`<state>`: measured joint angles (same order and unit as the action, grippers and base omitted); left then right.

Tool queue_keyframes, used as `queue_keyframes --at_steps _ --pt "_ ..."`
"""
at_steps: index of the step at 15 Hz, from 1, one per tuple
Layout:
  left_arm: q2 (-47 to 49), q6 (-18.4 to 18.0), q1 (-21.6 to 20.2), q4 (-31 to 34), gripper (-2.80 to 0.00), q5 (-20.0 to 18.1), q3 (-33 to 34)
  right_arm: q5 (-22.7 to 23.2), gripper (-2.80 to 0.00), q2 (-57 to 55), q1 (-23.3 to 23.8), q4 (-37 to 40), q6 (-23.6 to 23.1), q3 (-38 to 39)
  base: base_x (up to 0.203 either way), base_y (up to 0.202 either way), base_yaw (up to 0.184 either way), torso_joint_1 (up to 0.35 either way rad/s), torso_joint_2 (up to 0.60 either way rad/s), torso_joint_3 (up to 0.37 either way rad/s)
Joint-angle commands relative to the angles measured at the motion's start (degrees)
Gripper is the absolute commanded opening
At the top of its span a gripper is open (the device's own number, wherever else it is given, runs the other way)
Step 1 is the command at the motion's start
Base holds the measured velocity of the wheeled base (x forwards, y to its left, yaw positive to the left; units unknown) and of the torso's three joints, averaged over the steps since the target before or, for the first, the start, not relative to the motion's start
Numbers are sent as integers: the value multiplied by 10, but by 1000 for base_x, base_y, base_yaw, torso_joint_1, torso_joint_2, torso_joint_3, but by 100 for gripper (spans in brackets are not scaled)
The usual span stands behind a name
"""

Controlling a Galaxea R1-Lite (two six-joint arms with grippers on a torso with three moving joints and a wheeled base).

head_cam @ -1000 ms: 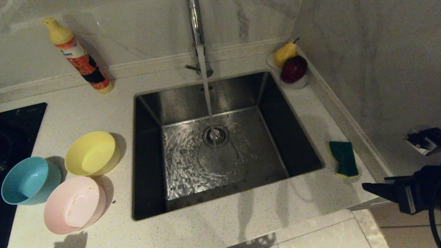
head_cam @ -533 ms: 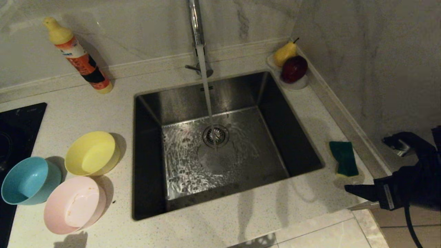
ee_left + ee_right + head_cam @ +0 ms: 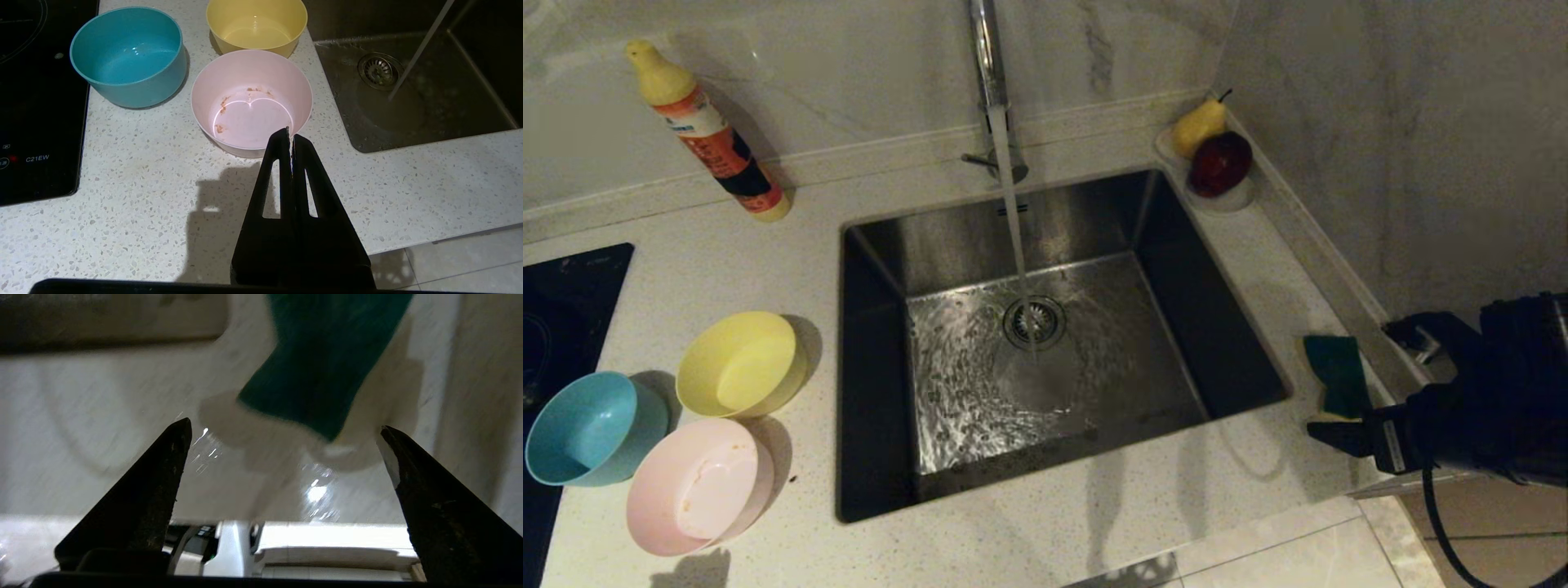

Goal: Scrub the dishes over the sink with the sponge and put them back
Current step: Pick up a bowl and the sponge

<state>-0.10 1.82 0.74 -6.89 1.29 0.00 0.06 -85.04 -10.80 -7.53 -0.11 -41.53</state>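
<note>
Right hand spread wide beside the sponge, left hand shut in front of the pink bowl.

The speckled stone bench (image 3: 1029, 539) carries a square steel sink (image 3: 882, 343) with water running onto its round drain. Left of it stand three smooth round bowls: yellow (image 3: 739, 363), blue (image 3: 592, 429), and pink (image 3: 698, 486) with brown smears. The right hand (image 3: 286, 433) is empty, fingers far apart, just short of the flat green sponge (image 3: 1335, 376) right of the sink. The left hand (image 3: 290, 136), fingers pressed together, holds nothing.
</note>
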Motion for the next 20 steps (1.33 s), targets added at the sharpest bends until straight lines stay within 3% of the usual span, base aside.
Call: queue_keyframes --at_steps 1,17,18,20 --pt "0 0 0 -1 -280 0 23 -11 0 -20 0 -21 -2 -5 0 0 0 0 0 0" --pt "0 0 0 -1 -280 0 23 -26 0 -34 -1 -37 -3 -35 0 0 0 0 0 0" --pt "0 1 0 -1 -280 0 23 -26 -280 -38 -1 -37 -3 -35 0 0 0 0 0 0" --pt "0 0 0 -1 -280 0 23 -26 -280 -41 -1 -37 -2 -36 0 0 0 0 0 0"
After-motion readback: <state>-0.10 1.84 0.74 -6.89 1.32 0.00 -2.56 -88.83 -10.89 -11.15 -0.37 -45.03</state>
